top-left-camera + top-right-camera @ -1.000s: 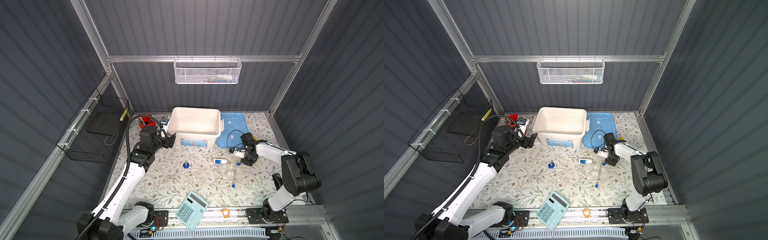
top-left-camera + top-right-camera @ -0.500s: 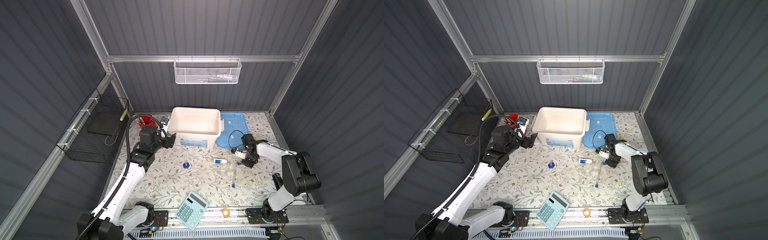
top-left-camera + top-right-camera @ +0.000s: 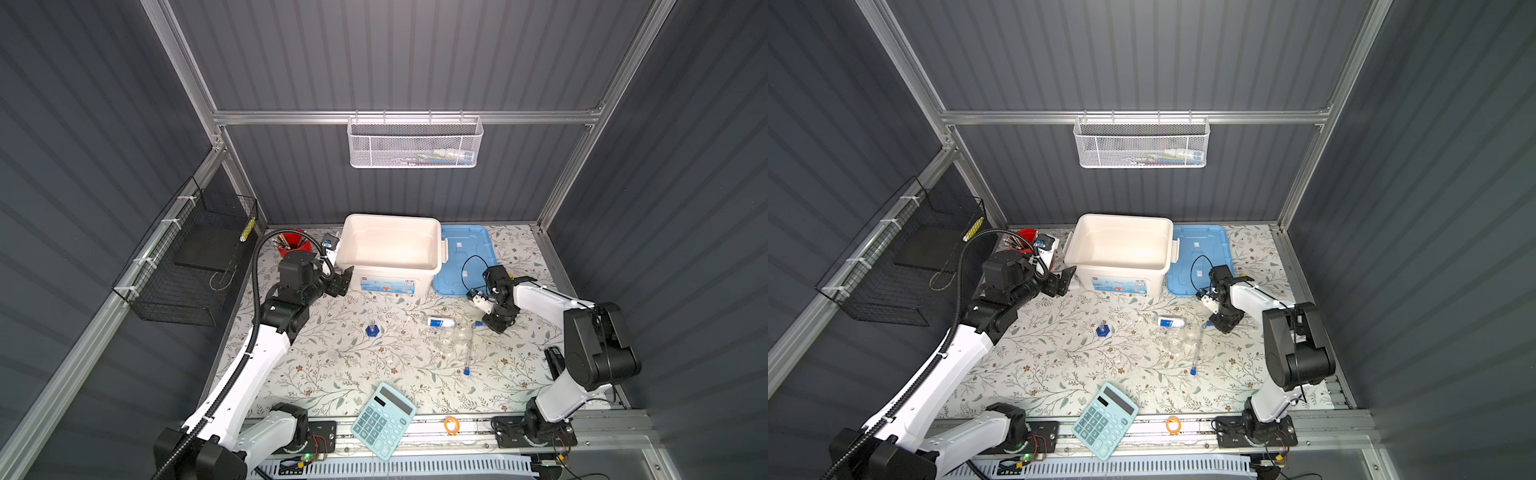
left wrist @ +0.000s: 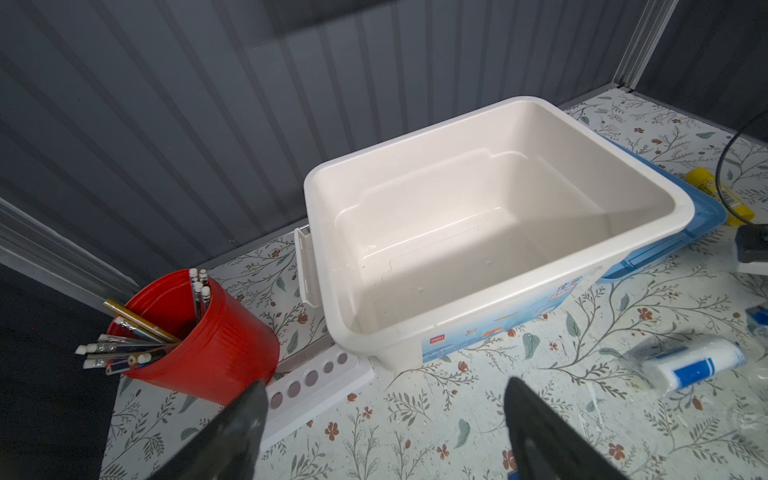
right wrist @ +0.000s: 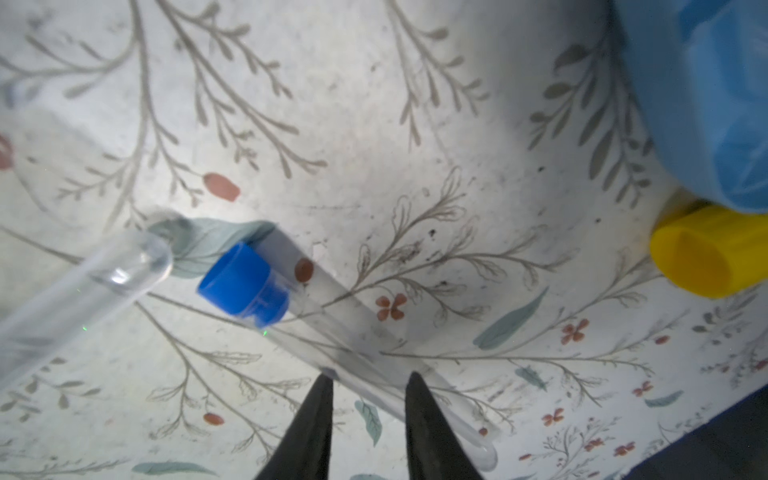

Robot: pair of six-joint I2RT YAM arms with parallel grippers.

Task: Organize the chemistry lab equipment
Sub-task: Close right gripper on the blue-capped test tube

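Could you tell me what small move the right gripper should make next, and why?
Probably close fully on the blue-capped test tube: the right gripper straddles its clear body, the tube lies flat on the table, and a firm pinch is not evident yet.

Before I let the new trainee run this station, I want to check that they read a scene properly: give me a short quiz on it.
1. True or false: the white bin is empty.
2. What lies between the fingertips of the right gripper? A, a sponge; B, a blue-capped test tube; C, a spoon.
3. Fill in: the red cup holds ____.
Key: 1 true; 2 B; 3 pencils.
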